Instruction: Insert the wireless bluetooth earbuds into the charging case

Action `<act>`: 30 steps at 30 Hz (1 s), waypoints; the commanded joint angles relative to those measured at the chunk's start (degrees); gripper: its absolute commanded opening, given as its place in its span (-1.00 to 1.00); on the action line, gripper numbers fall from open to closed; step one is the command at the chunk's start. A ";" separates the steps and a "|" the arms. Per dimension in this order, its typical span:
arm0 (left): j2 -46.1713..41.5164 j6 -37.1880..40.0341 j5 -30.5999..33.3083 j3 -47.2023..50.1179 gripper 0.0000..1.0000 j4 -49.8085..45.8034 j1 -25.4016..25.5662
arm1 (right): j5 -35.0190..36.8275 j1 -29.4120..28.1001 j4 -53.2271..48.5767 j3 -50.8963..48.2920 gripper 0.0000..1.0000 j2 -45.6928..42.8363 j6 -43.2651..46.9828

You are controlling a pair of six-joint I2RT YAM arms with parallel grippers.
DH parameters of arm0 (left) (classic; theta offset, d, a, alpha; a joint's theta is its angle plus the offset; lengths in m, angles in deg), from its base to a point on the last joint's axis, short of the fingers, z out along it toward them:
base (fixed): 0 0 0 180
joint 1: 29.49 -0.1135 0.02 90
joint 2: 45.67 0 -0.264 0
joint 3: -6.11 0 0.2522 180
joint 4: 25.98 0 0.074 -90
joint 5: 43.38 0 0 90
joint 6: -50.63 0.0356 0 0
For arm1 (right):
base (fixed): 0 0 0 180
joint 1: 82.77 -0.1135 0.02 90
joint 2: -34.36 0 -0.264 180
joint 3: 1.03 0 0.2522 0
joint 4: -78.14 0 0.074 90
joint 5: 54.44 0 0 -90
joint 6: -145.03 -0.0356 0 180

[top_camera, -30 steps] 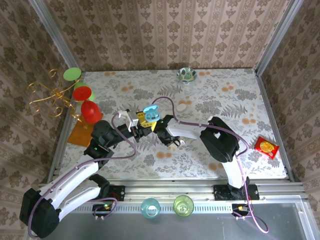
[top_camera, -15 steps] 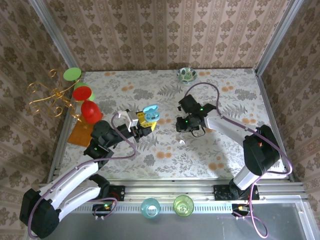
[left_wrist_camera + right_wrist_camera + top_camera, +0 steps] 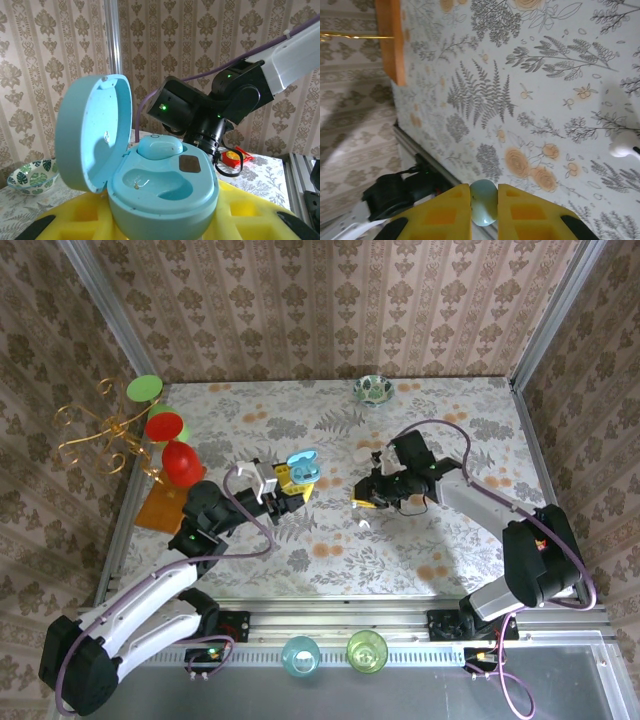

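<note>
Right arm swung out rightward; right pincer (image 3: 362, 502) now clear of charging case (image 3: 302, 462). Right pincer clamped on pale-blue earbud (image 3: 483, 202), long axis along pincer's reach. Case, clamped in left pincer (image 3: 289, 480), lies 10 o'clock; empty socket (image 3: 150, 186) up.

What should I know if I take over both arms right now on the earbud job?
Left gripper: jaws shut on the pale-blue charging case, lid open.
Right gripper: jaws shut on a pale-blue earbud, off to the case's right and apart from it.
Done: another bud looks seated in the case's rear slot.
Left: the front slot is empty, so carry the held earbud over and seat it there.
Also: a white earbud lies loose on the table near the right gripper.
</note>
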 commanded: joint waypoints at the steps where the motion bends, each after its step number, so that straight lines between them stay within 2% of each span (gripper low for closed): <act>1: -0.02 -0.31 -1.11 -0.14 -0.62 2.06 0.37 | -6.73 0.81 4.00 -1.41 -0.67 -1.82 -3.94; 12: 0.27 0.42 -0.49 0.05 -0.62 2.04 0.64 | -7.37 1.38 7.09 -3.54 -0.68 -5.53 -7.98; 16: 0.71 0.69 -0.21 0.15 -0.62 2.74 0.62 | -8.22 1.38 9.42 -3.83 -0.69 -10.13 -10.97; 30: 4.23 3.58 1.89 1.20 -0.63 7.21 0.64 | -8.40 0.31 12.15 1.96 -0.72 -20.40 -17.06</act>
